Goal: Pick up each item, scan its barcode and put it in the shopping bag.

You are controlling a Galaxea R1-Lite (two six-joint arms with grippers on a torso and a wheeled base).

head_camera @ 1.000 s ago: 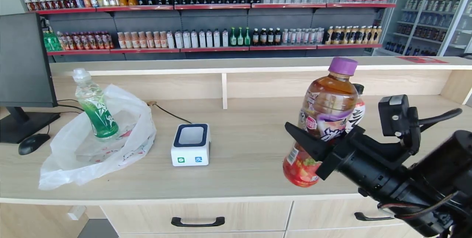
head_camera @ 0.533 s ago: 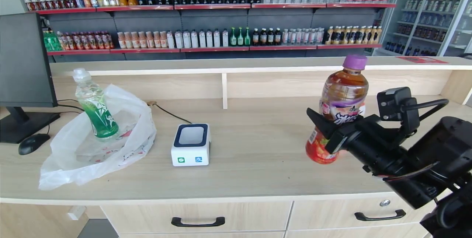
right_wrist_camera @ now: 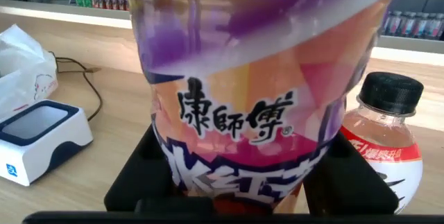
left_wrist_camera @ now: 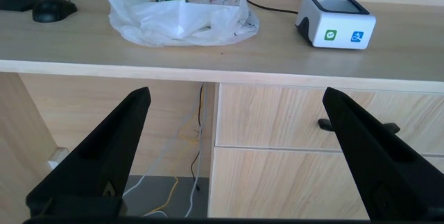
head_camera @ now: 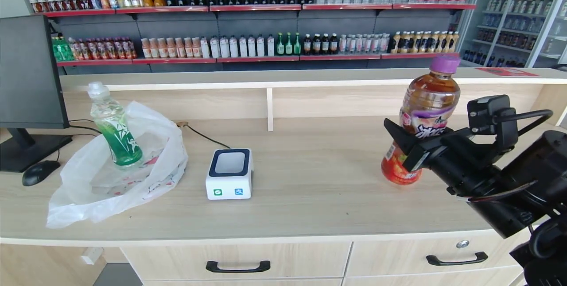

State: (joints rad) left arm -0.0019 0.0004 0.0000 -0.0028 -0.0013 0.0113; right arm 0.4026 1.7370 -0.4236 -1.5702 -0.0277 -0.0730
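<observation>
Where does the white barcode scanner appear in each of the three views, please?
Head view: scanner on the counter, centre, right of the shopping bag.
Left wrist view: scanner on the counter above the drawers, beside the shopping bag.
Right wrist view: scanner on the counter beside the bottle, shopping bag behind it.
Shared landmark: the shopping bag.

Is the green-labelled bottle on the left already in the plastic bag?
In. The green-labelled clear bottle stands nearly upright inside the white plastic bag, whose crumpled sides surround its base.
</observation>
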